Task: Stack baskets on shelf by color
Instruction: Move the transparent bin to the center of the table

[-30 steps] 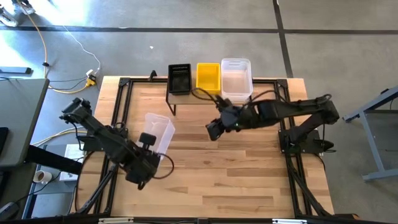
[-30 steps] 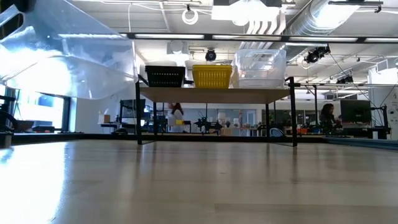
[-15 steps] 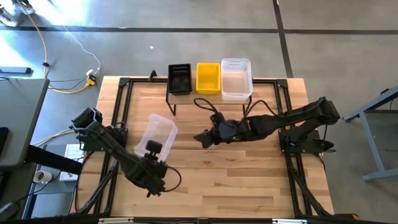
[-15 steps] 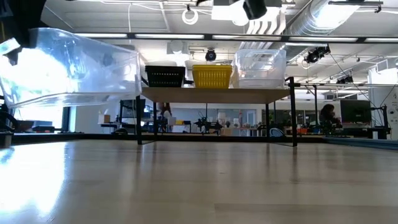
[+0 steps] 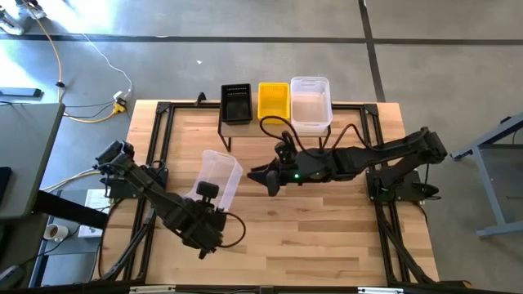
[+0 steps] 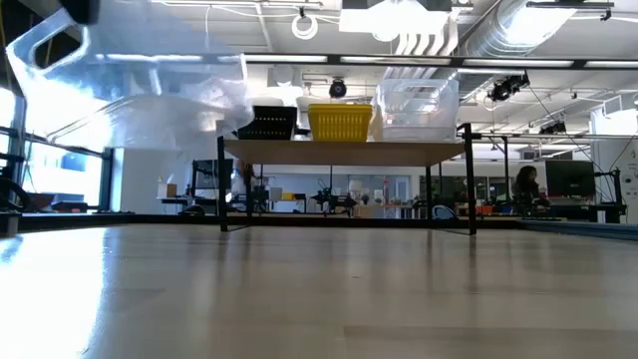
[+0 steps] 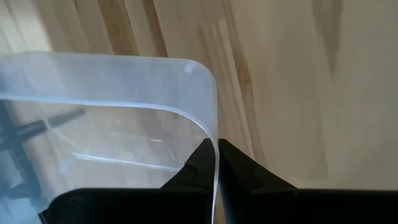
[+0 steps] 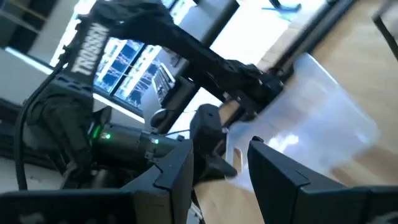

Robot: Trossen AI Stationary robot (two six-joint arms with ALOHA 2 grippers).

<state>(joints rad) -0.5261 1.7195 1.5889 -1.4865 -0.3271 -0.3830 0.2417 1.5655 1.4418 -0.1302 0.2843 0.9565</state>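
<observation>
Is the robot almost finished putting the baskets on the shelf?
Partly, it seems. The shelf already holds a black basket, a yellow basket and a clear basket, side by side. In hand: the left gripper is shut on the rim of another clear basket, lifted off the table. The right gripper is open, facing it. Left: stacking that one on its clear match.
</observation>
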